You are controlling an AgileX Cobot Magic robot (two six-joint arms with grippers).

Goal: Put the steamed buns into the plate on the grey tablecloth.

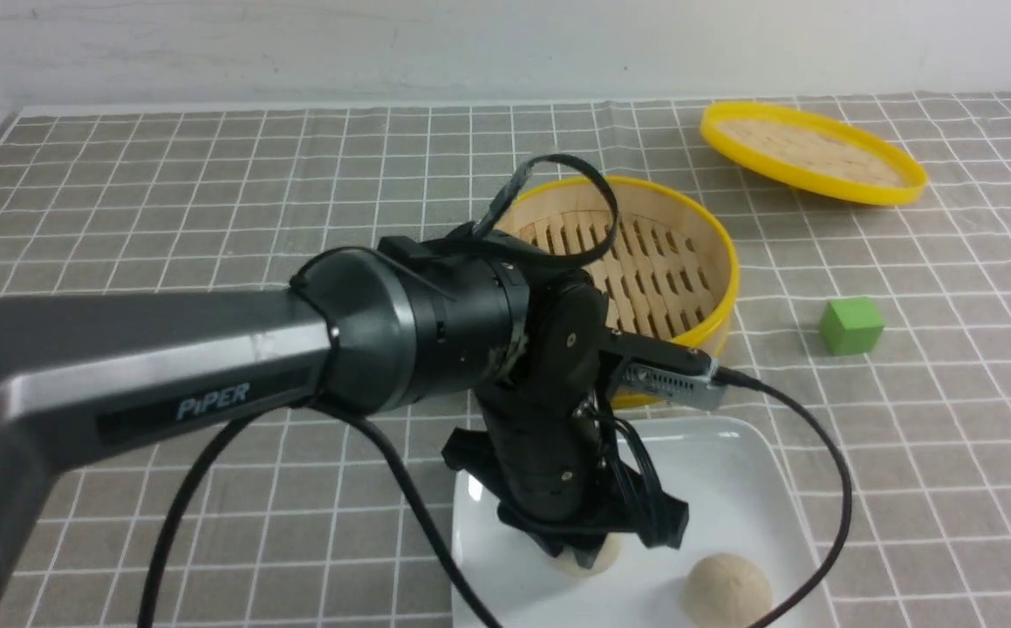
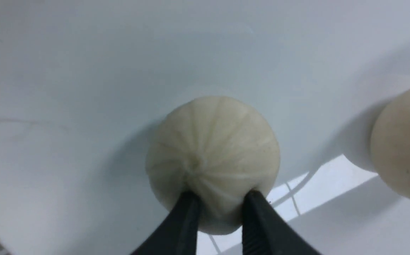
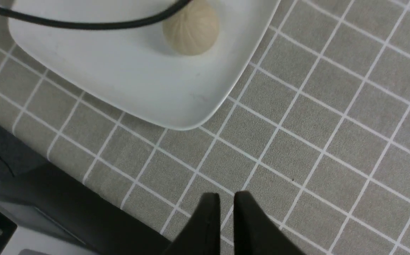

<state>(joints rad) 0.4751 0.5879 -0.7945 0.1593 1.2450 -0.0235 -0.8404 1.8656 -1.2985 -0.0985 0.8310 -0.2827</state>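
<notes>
My left gripper [image 1: 582, 548] reaches down over the white plate [image 1: 732, 471] and is letting go of a steamed bun [image 2: 213, 148]. Its two black fingertips [image 2: 190, 202] are opening at the bun's near side, and the bun sits at the plate's surface [image 2: 84, 71]. In the front view this bun [image 1: 599, 558] is mostly hidden under the gripper. The second bun [image 1: 726, 589] lies free on the plate just to the right; it also shows in the left wrist view [image 2: 403, 141] and the right wrist view [image 3: 190, 30]. My right gripper [image 3: 226, 200] is shut and empty above the grey tablecloth [image 3: 314, 124], beside the plate's corner [image 3: 176, 117].
The round bamboo steamer [image 1: 671, 262] stands empty behind the plate. Its flat yellow-rimmed lid [image 1: 810, 153] lies at the back right. A green cube [image 1: 851, 325] sits right of the steamer. The left arm's black cable [image 1: 828, 488] loops over the plate's right side.
</notes>
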